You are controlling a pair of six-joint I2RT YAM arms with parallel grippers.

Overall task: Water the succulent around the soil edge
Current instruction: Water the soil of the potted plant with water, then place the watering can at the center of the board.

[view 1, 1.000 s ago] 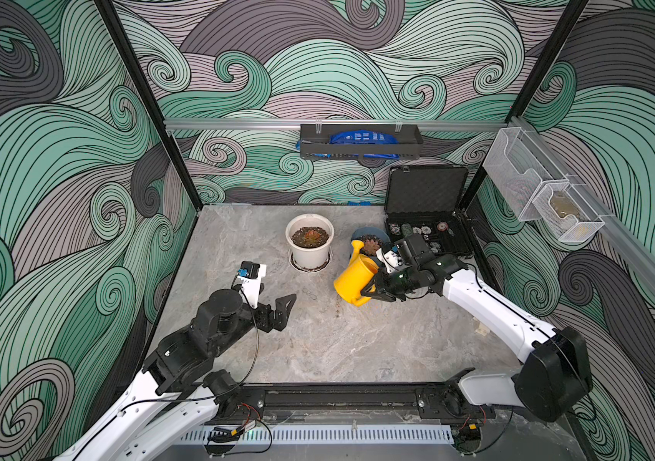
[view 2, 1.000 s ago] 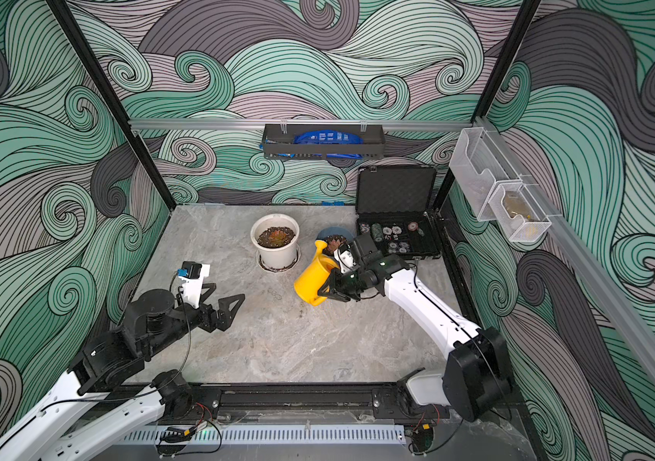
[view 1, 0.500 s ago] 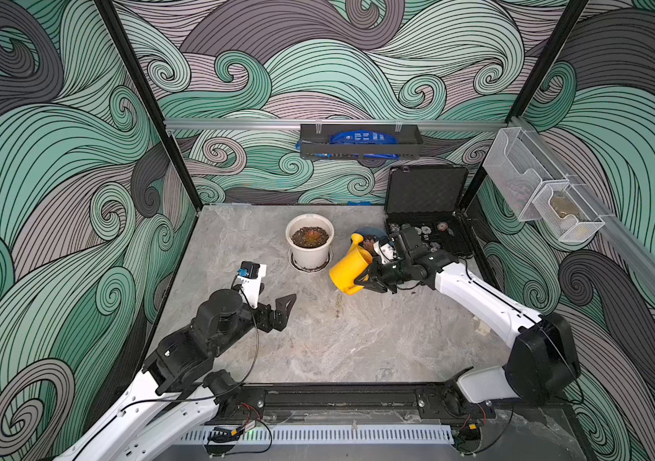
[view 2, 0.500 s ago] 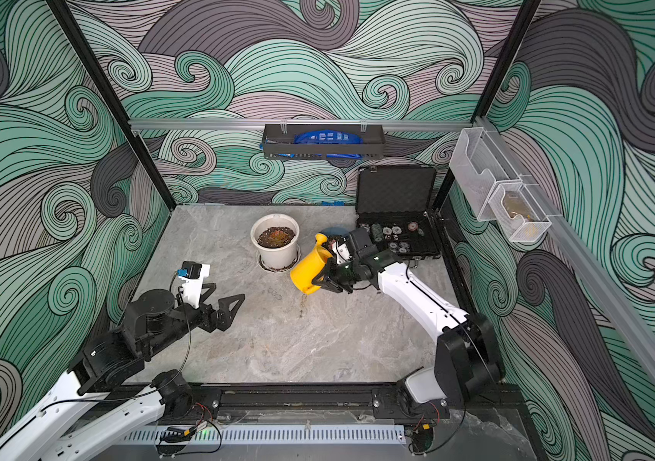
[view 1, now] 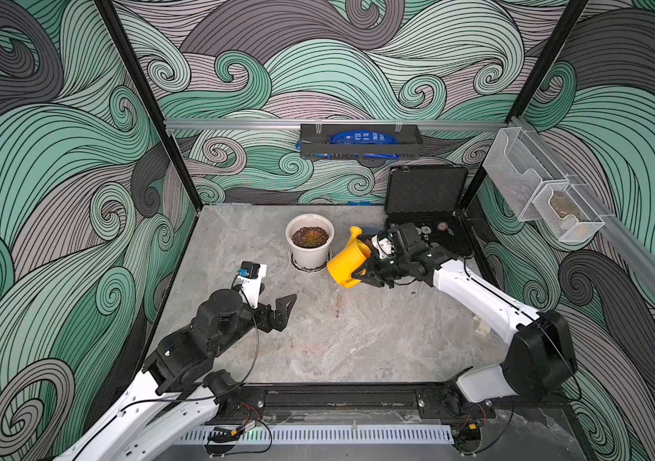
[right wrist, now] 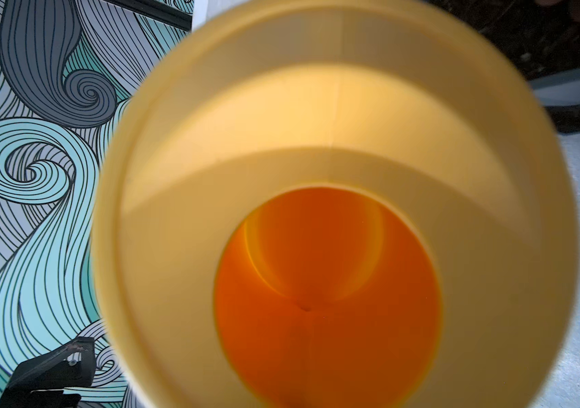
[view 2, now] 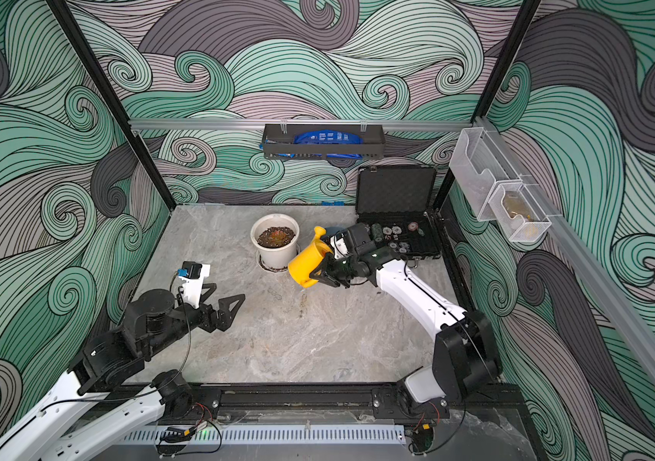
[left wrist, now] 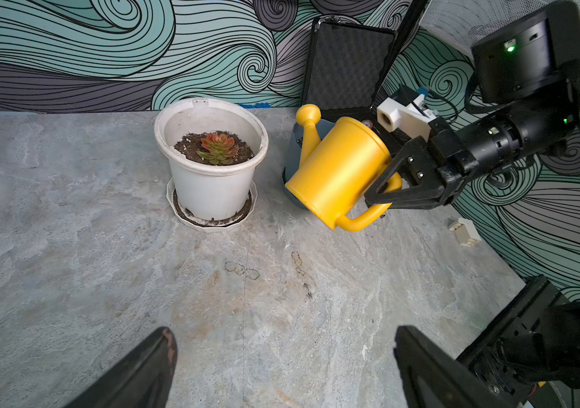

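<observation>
1. Wave-patterned walls are enclosing a grey marbled surface. The left end effector is hovering over it, jaws spread wide, gripping nothing.
2. The succulent is sitting mid-pot, with the soil edge ringing it inside the white pot.
3. Just beside the pot, the yellow watering can is hanging tilted. It is looking like light, rigid, smooth plastic, best taken by its handle loop.
4. The right end effector is pinching that handle, arm stretching forward, wrist rolled.

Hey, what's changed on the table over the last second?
The right claw, shut on the can, carried it a little closer to the pot. The spout is not yet over the soil. Nothing was grabbed or released. The left claw stayed open and still, and the pot and succulent did not move.
</observation>
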